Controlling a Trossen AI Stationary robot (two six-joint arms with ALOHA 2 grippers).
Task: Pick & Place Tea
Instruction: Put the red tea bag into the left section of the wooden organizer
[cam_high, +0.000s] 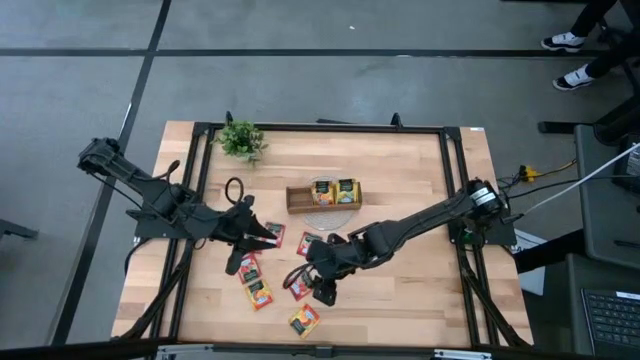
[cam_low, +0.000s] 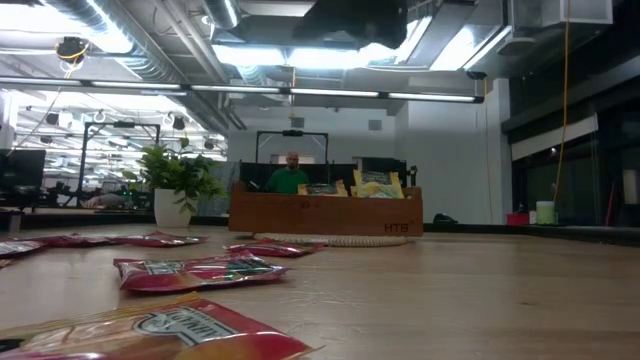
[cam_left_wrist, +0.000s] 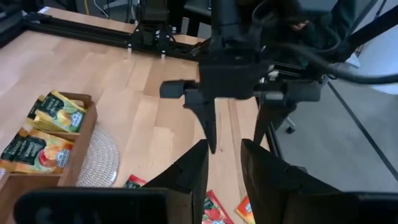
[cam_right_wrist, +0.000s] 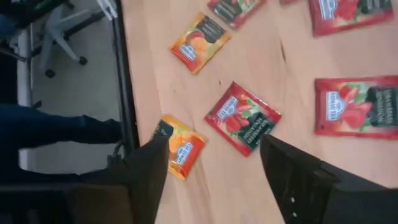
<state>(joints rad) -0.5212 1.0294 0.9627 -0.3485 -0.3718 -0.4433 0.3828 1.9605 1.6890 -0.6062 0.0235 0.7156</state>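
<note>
tray: the wooden tray (cam_high: 305, 198) sits mid-worktop on a round woven mat (cam_left_wrist: 96, 155), far of the loose sachets; its right compartments already hold yellow-green sachets (cam_high: 335, 191), its left one looks bare, so it reads as the drop-off.
loose tea: red and orange sachets (cam_high: 258, 292) lie flat and scattered over the near middle of the worktop (cam_high: 400, 290), between the two arms and within reach of both.
right end effector: the right end effector (cam_right_wrist: 211, 168) hovers above the near-centre sachets, fingers spread wide; a red sachet (cam_right_wrist: 243, 117) and an orange sachet (cam_right_wrist: 180, 146) lie in the gap below it, likely lining up a pick.
left end effector: the left end effector (cam_left_wrist: 222, 171) is over the left of the scatter, fingers slightly apart, holding nothing, facing the right arm.
look of the tea: small flat square foil packets, glossy, fruit picture and dark label; thin, lying flush on the wood.
plant: a small potted plant (cam_high: 241, 139) stands at the far left corner, clear of the work.
</note>
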